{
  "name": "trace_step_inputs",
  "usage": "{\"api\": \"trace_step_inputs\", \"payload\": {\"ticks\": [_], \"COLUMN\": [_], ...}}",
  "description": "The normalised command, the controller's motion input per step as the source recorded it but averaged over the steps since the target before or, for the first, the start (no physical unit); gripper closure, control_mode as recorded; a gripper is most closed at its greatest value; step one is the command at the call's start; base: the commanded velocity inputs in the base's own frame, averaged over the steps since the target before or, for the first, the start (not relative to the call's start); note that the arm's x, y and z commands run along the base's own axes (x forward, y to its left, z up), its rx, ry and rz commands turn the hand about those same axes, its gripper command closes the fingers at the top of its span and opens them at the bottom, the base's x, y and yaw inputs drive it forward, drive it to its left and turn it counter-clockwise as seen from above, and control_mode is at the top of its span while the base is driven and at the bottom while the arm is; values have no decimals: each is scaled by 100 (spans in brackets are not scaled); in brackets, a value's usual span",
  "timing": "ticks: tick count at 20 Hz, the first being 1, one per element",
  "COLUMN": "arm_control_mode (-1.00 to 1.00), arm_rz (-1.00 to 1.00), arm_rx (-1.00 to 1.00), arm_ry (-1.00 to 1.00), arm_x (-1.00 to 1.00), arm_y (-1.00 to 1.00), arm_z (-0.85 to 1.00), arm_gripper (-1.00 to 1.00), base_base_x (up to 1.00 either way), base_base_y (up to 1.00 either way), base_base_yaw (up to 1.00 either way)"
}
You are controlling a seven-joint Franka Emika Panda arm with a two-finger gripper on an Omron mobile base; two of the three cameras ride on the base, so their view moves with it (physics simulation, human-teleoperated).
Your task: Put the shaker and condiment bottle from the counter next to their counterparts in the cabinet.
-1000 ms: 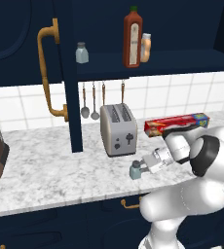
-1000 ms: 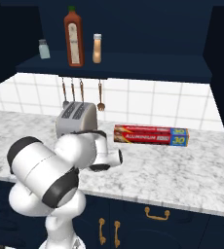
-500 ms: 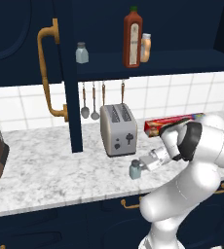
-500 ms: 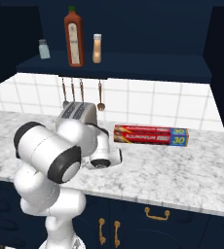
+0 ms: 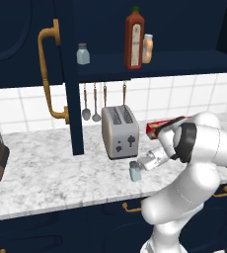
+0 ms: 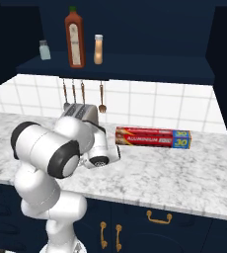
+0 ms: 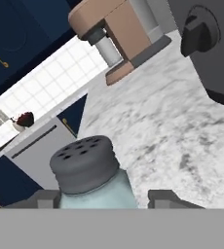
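While reaching low over the white-grey marbled stone bench (image 5: 46, 173), grips with the jaws a small squat clear glass shaker with a grey perforated metal cap (image 5: 134, 171), tilted and starting to lift off the stone just near of the silver two-slot toaster (image 5: 120, 131). Seen from the hand: shaker (image 7: 92, 175) between the two dark fingertips (image 7: 46, 198), both tips against the glass. Jaws therefore closed on the shaker, gripping.

Up in the dark navy wall cabinet (image 5: 184, 29), on the shelf: small tan-orange white-capped condiment bottle (image 5: 147, 48) just right of the tall red-brown green-capped sauce bottle (image 5: 134, 33), with the pale blue-grey glass shaker (image 5: 83, 54) well apart to the left. Right along the bench, by the tiled wall, lies a long red foil box (image 6: 153, 137).
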Motion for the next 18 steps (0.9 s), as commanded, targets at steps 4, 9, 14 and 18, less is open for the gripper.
{"api": "trace_step_inputs", "payload": {"ticks": [4, 9, 14, 18], "arm_control_mode": [-100, -100, -100, -100], "arm_rz": [0, 0, -3, -4], "arm_rx": [0, 0, 0, 0], "arm_ry": [0, -2, 0, 0], "arm_x": [12, 4, 6, 2], "arm_y": [-3, -10, -10, -1], "arm_z": [14, 61, 86, 81], "arm_gripper": [100, 100, 100, 100], "base_base_x": [0, 0, 0, 0], "base_base_y": [0, 0, 0, 0], "base_base_yaw": [0, 0, 0, 0]}}
